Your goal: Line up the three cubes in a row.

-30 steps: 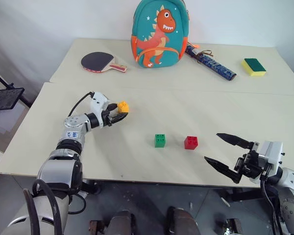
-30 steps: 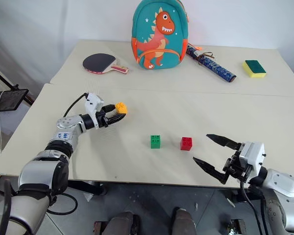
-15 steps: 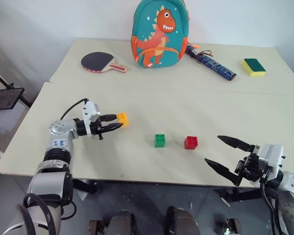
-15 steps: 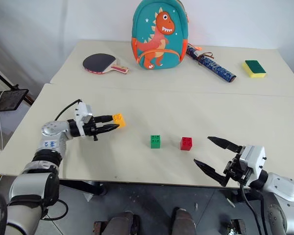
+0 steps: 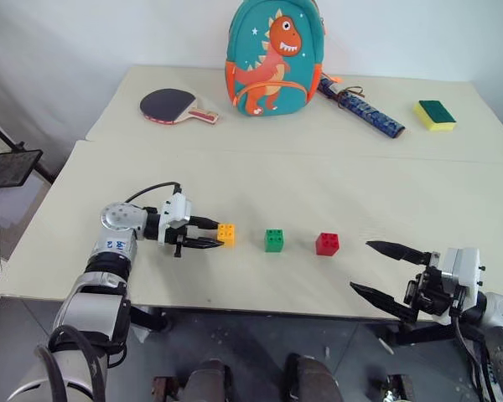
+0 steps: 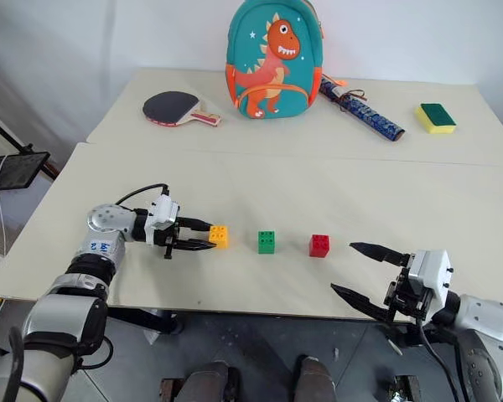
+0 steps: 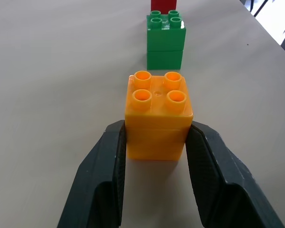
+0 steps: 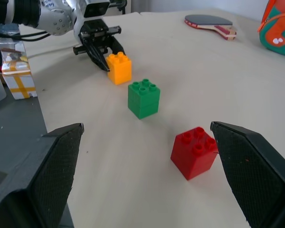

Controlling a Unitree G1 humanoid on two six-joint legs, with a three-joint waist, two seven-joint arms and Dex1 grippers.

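Observation:
Three studded cubes stand in a line on the near table (image 5: 260, 188): orange-yellow (image 5: 227, 234), green (image 5: 274, 240), red (image 5: 326, 244). My left gripper (image 5: 219, 234) reaches in from the left, lying nearly level, and is shut on the orange-yellow cube (image 7: 157, 118), one finger on each side. That cube is down at the table surface, a short gap left of the green cube (image 7: 166, 40), with the red cube (image 7: 161, 4) beyond. My right gripper (image 5: 360, 265) hangs open and empty over the front edge, right of the red cube (image 8: 194, 152).
On the back table stand a teal dinosaur backpack (image 5: 272, 59), a table-tennis paddle (image 5: 172, 105), a blue patterned stick (image 5: 360, 107) and a yellow sponge with a green top (image 5: 435, 114). The near table's front edge runs just below the cubes.
My left gripper swung toward the front and right, bringing the orange-yellow cube from the back left down beside the green cube. The right gripper barely shifted.

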